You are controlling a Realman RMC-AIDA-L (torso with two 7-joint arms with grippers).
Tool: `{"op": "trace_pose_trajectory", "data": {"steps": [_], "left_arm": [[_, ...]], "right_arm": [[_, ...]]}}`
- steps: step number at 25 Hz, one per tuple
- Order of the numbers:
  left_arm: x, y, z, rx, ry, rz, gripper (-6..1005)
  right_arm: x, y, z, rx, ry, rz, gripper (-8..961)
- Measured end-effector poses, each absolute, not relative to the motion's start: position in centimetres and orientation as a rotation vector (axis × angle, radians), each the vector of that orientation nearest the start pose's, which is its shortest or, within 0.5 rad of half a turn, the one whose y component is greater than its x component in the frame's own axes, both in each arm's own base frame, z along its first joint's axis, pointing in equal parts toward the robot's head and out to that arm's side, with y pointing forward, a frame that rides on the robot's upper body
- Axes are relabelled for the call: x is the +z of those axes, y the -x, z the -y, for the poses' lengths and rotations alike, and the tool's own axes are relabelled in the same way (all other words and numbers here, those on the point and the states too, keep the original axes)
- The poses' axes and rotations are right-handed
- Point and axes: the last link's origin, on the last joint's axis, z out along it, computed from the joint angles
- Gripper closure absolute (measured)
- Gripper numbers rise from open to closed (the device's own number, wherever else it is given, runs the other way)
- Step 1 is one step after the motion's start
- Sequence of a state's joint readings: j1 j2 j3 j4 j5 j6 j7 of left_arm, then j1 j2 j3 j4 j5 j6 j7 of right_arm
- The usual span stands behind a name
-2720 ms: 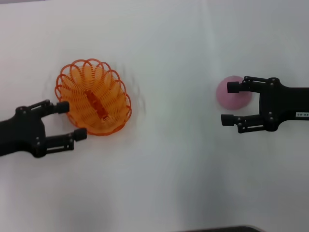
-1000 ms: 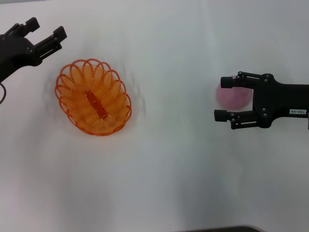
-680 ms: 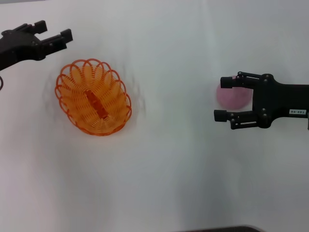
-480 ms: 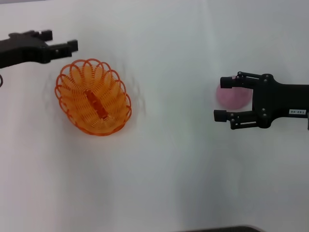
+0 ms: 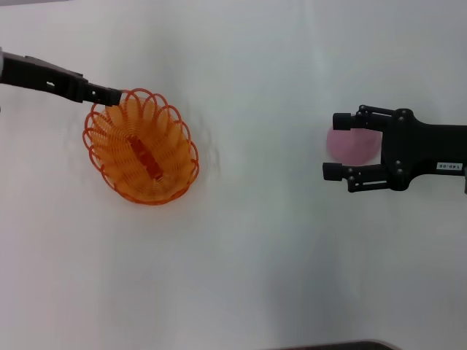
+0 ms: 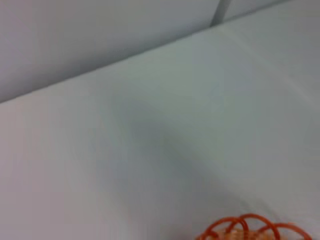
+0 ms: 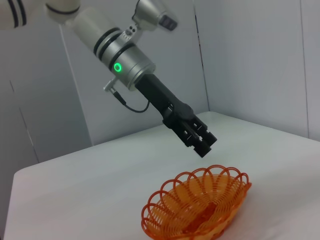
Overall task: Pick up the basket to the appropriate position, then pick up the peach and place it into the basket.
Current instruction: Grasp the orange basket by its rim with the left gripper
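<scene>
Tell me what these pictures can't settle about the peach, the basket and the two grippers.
- Peach: head view, partly hidden by the open right gripper; contact unclear.
- Basket: left wrist view, only rim loops, cut by the picture's edge.
- Left gripper: head view, edge-on at the basket's far rim; right wrist view shows it above the rim, width of the finger gap unclear.

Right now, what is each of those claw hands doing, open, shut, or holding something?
Left gripper: above the basket's far rim, holding nothing; open.
Right gripper: open, above the peach, holding nothing.
</scene>
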State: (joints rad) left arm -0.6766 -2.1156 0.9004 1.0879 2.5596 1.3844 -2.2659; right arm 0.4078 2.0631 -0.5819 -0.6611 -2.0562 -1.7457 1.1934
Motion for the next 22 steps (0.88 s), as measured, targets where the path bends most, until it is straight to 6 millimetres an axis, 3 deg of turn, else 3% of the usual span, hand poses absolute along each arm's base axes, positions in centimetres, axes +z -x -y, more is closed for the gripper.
{"op": "trace_pose_trajectory", "data": {"steps": [10, 22], "left_arm": [[2.5, 19.9, -40.7, 0.174, 2.51, 0.961, 150], [0.6, 20.2, -41.0, 0.238, 2.523, 0.916, 152]], "right_arm": [[1.6, -29.5, -27.9, 0.763, 2.752, -0.505, 7], [1.6, -29.4, -27.9, 0.764, 2.752, -0.504, 8]]}}
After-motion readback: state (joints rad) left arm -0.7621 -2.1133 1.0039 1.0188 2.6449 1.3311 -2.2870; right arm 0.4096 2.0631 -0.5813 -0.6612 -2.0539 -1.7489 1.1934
